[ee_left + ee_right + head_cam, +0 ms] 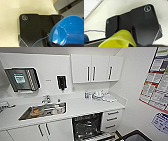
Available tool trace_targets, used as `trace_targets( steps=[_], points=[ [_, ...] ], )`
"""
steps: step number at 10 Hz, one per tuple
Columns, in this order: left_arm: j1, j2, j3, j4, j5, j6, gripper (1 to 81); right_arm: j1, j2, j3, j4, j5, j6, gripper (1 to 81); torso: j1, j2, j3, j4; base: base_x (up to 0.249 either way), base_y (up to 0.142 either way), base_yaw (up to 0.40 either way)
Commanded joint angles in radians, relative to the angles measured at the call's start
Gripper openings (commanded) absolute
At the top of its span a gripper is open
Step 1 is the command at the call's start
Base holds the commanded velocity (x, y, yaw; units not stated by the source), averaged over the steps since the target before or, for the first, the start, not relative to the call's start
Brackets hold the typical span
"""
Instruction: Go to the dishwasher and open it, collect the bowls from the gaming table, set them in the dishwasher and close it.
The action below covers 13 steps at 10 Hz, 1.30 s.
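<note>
Close against the left wrist camera sits a blue bowl [70,31], glossy plastic with a rounded wall, tilted so its hollow shows; whether the left hand is clenched on it I cannot tell, as the fingers are lost under the rim. Beneath it lies pale, faintly speckled flooring. The right wrist camera has a yellow-green cup [120,39] pressed near its lens, matte and smoothly curved, with the rim toward the camera; the right hand's grip is just as unreadable. A sliver of something blue [85,38] shows at that picture's edge.

From the head camera the room opens out. Low down, the dishwasher [87,125] stands open, a dark cavity with wire racks, its door dropped forward, set between white cupboard doors and a stack of drawers [113,119] with bar handles. Above runs the white counter [85,107], smooth and pale, with a steel sink [42,111] sunk into it holding dishes. Small items cluster at the counter's back corner. On the wall hang white cabinets [96,68], a dark dispenser [61,82] and a paper-towel holder [22,79]. Posters [157,79] cover the side wall.
</note>
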Motion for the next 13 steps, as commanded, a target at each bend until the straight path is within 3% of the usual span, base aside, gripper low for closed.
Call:
trace_targets(
  steps=[1, 4, 13],
  points=[
    [-0.036, -0.018, 0.005, 0.013, 0.028, -0.003, 1.0, 0.036, -0.016, 0.000, -0.014, -0.033, -0.002, 1.0, 0.001, 0.000, 0.000, 0.000, 0.000, 0.000, 0.000],
    [-0.036, -0.019, 0.005, 0.013, 0.028, 0.000, 1.0, 0.036, -0.018, 0.000, -0.014, -0.031, -0.002, 1.0, 0.001, 0.000, 0.000, 0.000, 0.000, 0.000, 0.000],
    [-0.036, -0.018, 0.005, 0.011, 0.027, 0.000, 1.0, 0.036, -0.016, -0.003, -0.014, -0.031, -0.002, 1.0, 0.001, 0.000, 0.000, 0.000, 0.000, 0.000, 0.162]
  ],
)
